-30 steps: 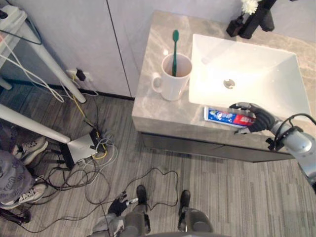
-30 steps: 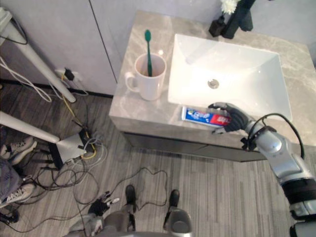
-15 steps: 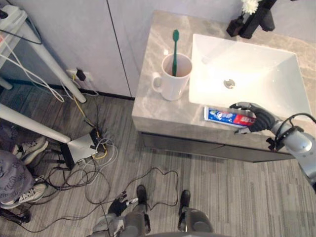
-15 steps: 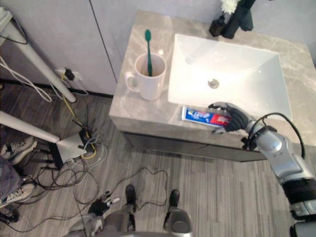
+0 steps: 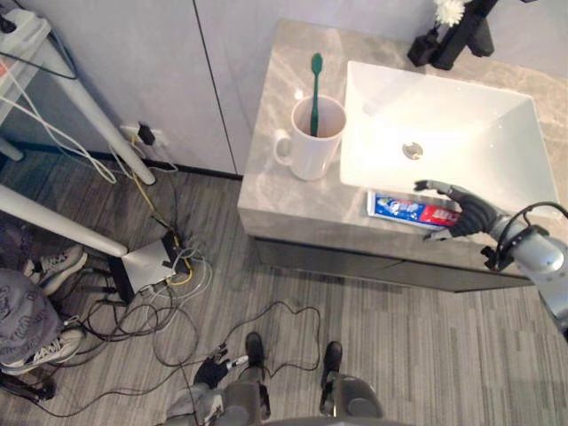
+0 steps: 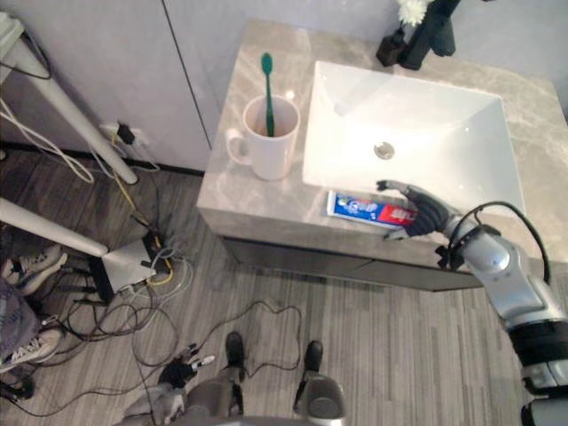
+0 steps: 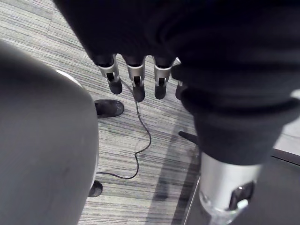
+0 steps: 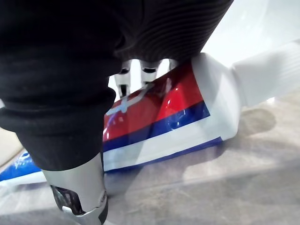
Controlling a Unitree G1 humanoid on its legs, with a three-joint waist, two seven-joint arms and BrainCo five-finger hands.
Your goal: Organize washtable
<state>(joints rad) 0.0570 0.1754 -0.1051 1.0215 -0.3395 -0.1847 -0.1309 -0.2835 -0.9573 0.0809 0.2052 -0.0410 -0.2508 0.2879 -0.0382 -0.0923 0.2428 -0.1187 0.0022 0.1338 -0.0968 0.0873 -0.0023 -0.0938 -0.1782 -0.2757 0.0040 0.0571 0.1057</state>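
Note:
A red, white and blue toothpaste tube (image 5: 404, 209) lies flat on the grey stone counter (image 5: 284, 200), along the front rim of the white sink (image 5: 373, 169). My right hand (image 5: 469, 215) is at the tube's right end, open. Its fingers (image 8: 123, 86) reach over the tube (image 8: 178, 122) and its thumb sits on the near side. A white mug (image 5: 311, 142) with a green toothbrush (image 5: 314, 89) upright in it stands left of the sink. My left hand (image 5: 213, 368) hangs low near the floor, its fingers (image 7: 136, 82) relaxed and holding nothing.
A black faucet (image 5: 461, 35) and a small dark vase with a white flower (image 5: 437, 27) stand behind the sink. On the floor to the left are tangled cables and a power box (image 5: 146, 266), white stand legs (image 5: 80, 106) and a person's shoes (image 5: 53, 262).
My right hand's fingers have straightened out over the tube's end. The tube, mug and left hand have not moved.

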